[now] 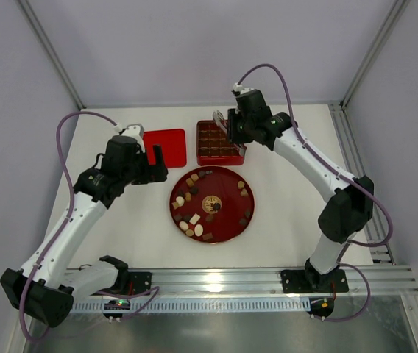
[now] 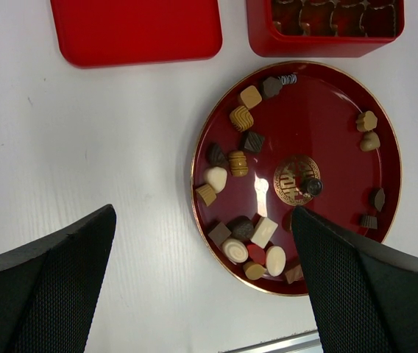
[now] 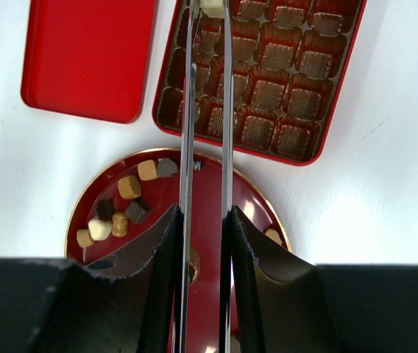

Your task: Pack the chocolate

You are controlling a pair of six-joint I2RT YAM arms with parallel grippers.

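The chocolate (image 1: pixel 192 220) lies as several small dark, light brown and cream pieces on a round red plate (image 1: pixel 227 193), mostly along its left side (image 2: pixel 238 165). My right gripper (image 1: pixel 229 125) is shut on metal tweezers (image 3: pixel 187 110). The tweezer tips pinch one cream-white piece (image 3: pixel 212 7) over the far left cells of the red box tray (image 3: pixel 268 81). The other cells I can see look empty. My left gripper (image 1: pixel 150 163) is open and empty, above the table just left of the plate (image 2: pixel 327 125).
The red lid (image 1: pixel 165 147) lies flat left of the box (image 1: pixel 220 142). A gold emblem (image 2: pixel 296 179) marks the plate's centre, with a dark piece on it. A metal rail runs along the near table edge.
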